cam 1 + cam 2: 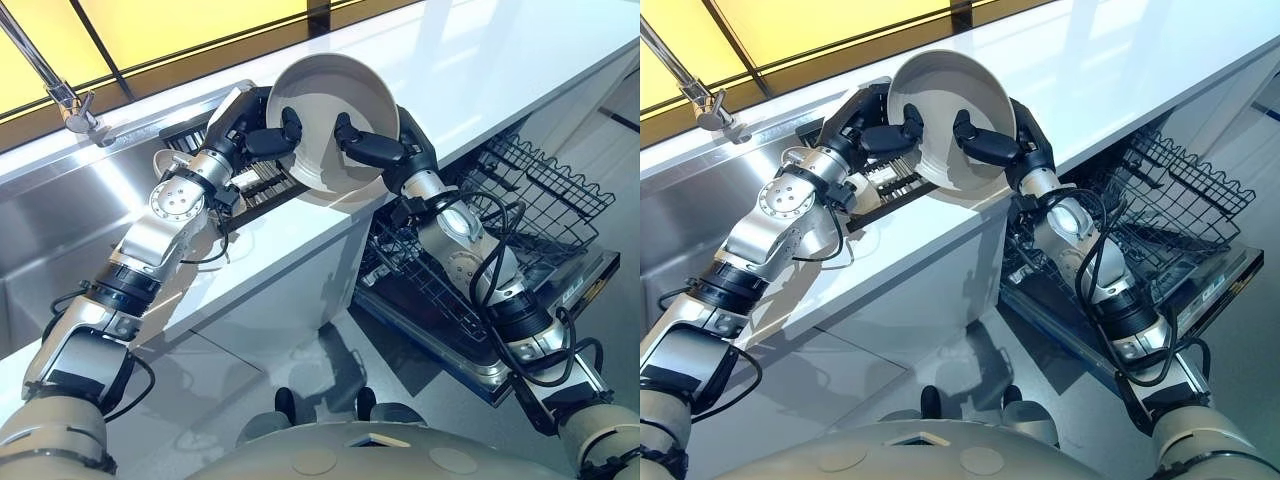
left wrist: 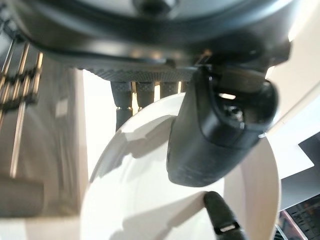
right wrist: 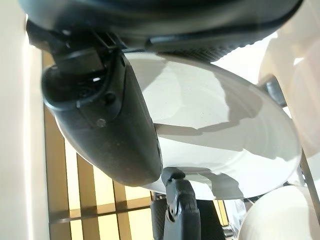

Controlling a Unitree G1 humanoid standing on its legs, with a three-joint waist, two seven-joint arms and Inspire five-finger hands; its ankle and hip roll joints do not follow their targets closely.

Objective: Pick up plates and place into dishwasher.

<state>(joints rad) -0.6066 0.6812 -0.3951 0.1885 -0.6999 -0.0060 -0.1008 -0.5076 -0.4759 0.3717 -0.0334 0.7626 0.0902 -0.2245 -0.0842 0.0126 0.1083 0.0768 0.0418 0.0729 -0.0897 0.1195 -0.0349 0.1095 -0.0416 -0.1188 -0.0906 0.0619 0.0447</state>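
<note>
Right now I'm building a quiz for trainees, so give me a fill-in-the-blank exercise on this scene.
The plate gripped by the left hand and right hand is ___ in colour. The dishwasher rack is pulled out on the robot's ___ side. The sink lies on its ___ side. Missing: white; right; left.

Bright light is glaring off the glossy white countertop (image 1: 500,60) beyond the right hand (image 1: 375,150). Thumbs of both hands are casting soft grey shadows across the round white plate (image 2: 150,200). The brushed steel sink (image 1: 50,230) beside the left hand (image 1: 262,138) is gleaming.
</note>
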